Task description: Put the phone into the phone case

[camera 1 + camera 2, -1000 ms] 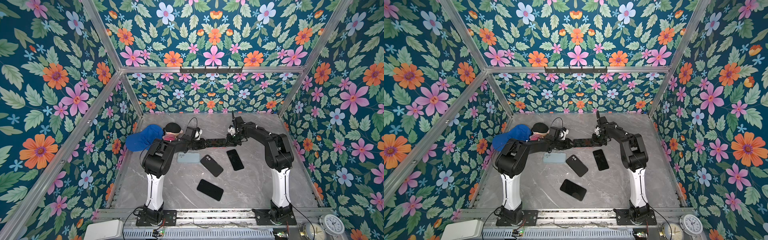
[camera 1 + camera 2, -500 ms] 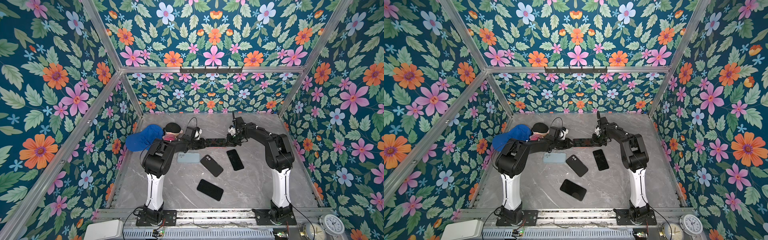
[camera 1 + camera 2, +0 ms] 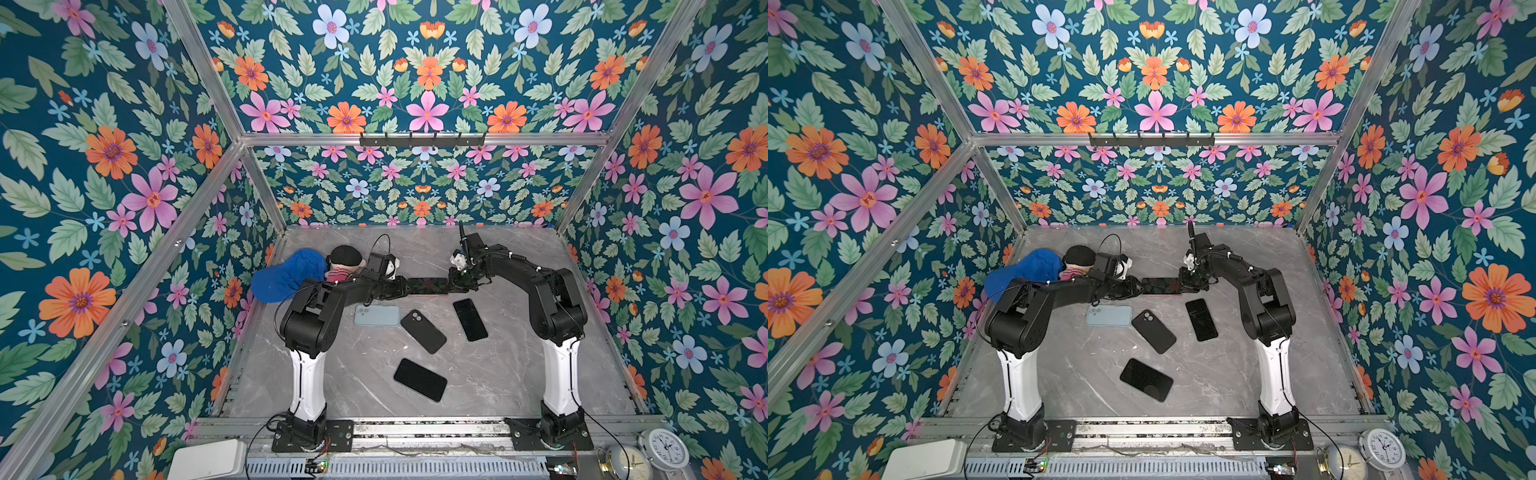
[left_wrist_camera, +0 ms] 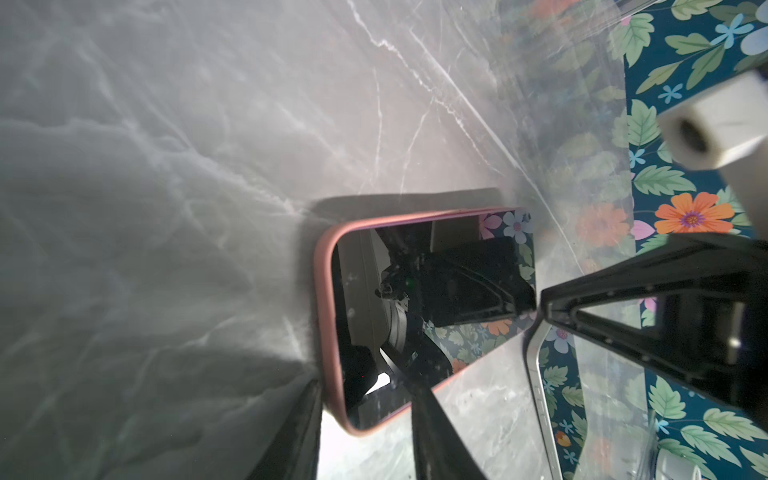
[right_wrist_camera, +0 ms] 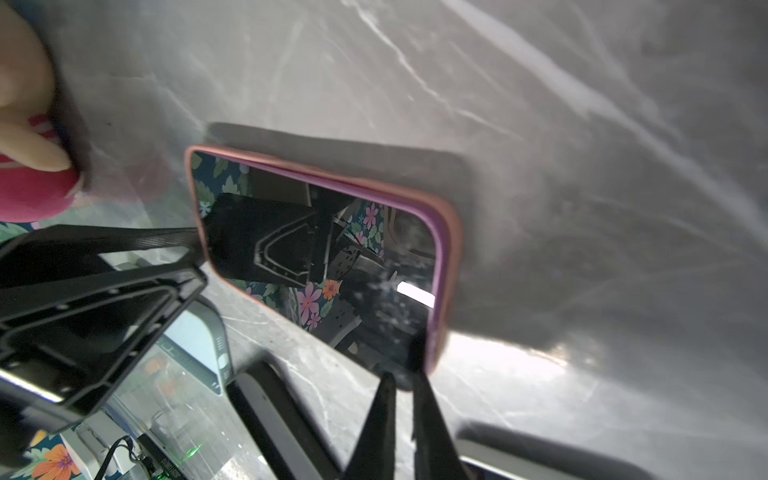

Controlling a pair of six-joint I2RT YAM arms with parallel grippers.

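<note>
Lying on the desk (image 3: 498, 374) towards the far side, the phone (image 4: 415, 299) is seen screen-up inside the pink phone case (image 4: 326, 316). Its left end is straddled by the left gripper (image 4: 363, 388), jaws set moderately apart, one finger (image 4: 432, 436) over the screen. At the right end the right gripper (image 5: 401, 370) is placed with jaws nearly together; whether the rim is pinched cannot be told.

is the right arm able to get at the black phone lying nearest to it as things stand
Probably yes: the black phone lies flat and uncovered on the table, close to the right gripper, with nothing between them.
</note>
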